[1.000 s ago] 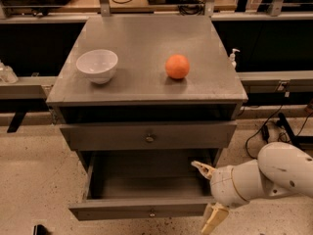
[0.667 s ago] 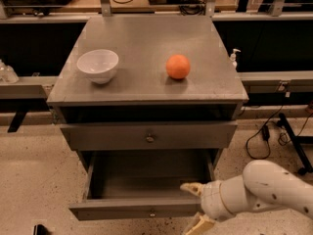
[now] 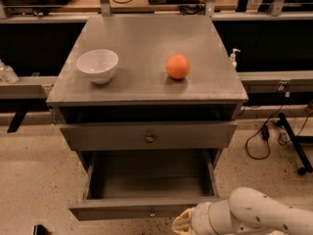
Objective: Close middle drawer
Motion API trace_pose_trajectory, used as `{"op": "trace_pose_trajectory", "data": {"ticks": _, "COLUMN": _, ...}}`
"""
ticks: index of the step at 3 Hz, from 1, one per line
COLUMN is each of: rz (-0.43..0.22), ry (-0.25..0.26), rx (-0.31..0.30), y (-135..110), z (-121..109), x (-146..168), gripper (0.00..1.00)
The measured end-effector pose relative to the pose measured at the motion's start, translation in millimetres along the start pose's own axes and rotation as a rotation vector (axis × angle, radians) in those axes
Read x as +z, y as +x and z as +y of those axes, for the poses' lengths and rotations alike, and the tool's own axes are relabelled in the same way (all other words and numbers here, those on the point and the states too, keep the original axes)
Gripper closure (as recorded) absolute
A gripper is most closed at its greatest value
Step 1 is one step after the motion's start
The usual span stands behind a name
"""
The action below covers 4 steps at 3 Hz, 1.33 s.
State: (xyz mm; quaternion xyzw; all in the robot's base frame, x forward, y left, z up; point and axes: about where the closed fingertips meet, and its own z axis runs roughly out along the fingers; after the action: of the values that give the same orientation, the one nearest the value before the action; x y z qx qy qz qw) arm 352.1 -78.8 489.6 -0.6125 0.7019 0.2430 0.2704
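Observation:
The middle drawer [image 3: 146, 180] of the grey cabinet is pulled far out toward me and looks empty inside. Its flat front [image 3: 122, 212] has a small round knob [image 3: 152, 213] at the centre. My gripper [image 3: 182, 224] is at the bottom edge of the view, just in front of and below the drawer front, a little right of the knob. The white arm [image 3: 254, 214] reaches in from the lower right. Part of the gripper is cut off by the frame edge.
The first drawer [image 3: 150, 137] above is nearly shut. On the cabinet top [image 3: 146, 43] stand a white bowl [image 3: 98, 65] and an orange [image 3: 177, 66]. Cables [image 3: 264, 136] and a stand leg [image 3: 293, 141] lie on the floor at right.
My arm has moved left and down, from beside the drawer's right side to in front of the drawer front. The drawer has not visibly moved.

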Motion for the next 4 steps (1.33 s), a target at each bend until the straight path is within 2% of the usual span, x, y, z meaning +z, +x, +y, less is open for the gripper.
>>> {"op": "trace_pose_trajectory", "data": {"ticks": 1, "rz": -0.029, "ry": 0.037, "rx": 0.099, "y": 31, "z": 5, "x": 41, "gripper": 0.95}}
{"op": "trace_pose_trajectory", "data": {"ticks": 2, "rz": -0.041, "ry": 0.048, "rx": 0.117, "y": 36, "z": 5, "x": 51, "gripper": 1.0}}
{"op": "trace_pose_trajectory", "data": {"ticks": 3, "rz": -0.031, "ry": 0.066, "rx": 0.123, "y": 41, "z": 4, "x": 57, "gripper": 1.0}}
{"op": "trace_pose_trajectory", "data": {"ticks": 4, "rz": -0.026, "ry": 0.133, "rx": 0.109, "y": 62, "z": -11, "x": 67, "gripper": 1.0}}
